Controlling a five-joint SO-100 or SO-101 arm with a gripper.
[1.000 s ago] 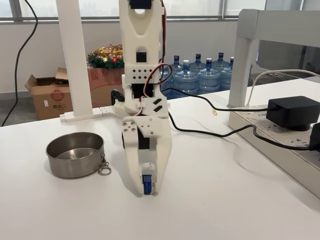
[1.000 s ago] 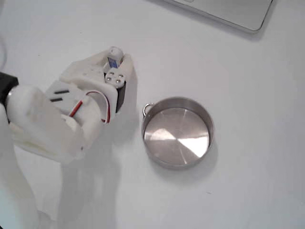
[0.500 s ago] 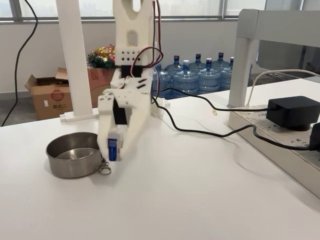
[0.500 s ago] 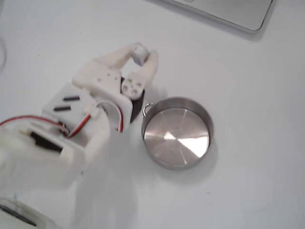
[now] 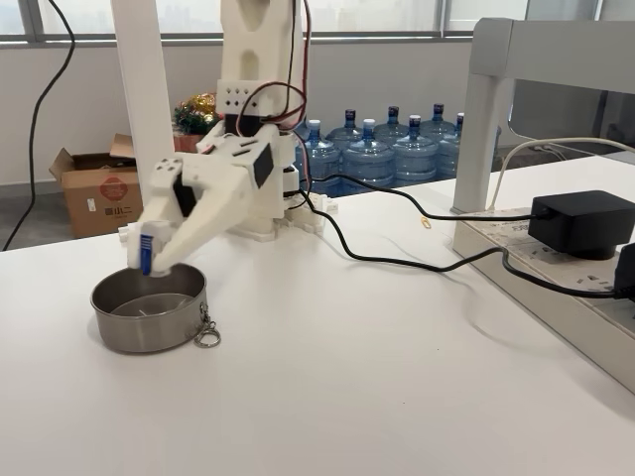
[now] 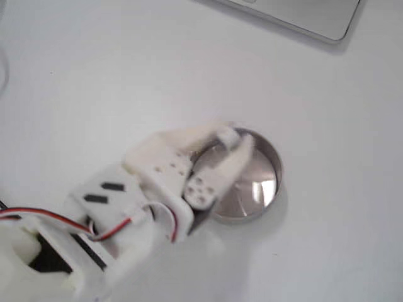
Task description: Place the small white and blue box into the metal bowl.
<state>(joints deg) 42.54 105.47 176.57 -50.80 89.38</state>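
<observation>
- Office room behind a white table [image 5: 397,397]; blue water bottles [image 5: 392,149] in the upper middle of the side fixed view, cardboard box [image 5: 94,188] at left edge, black power adapter [image 5: 580,223] with cables at right.
- White arm [image 5: 238,178] leans down toward the lower left of the side fixed view; red and black wires run along it.
- gripper [image 5: 147,253] clamped on the small white and blue box [image 5: 146,252], box upright between the jaws, blue face toward the camera.
- Box hangs just over the back rim of the metal bowl [image 5: 149,307], left of centre in this view; not resting on the bowl floor.
- Bowl sits on the table at lower left, small clip ring [image 5: 206,337] hanging at its right rim.
- Top-down fixed view: bowl [image 6: 261,189] at centre frame, arm [image 6: 113,214] entering from the lower left and covering the bowl's left part.
- Gripper tip [image 6: 228,139] blurred there, above the bowl's upper left area; box [image 6: 227,136] seen as a pale smear, colours unreadable.
- Grey edge of a flat device [image 6: 302,19] in the upper right corner of that view.
</observation>
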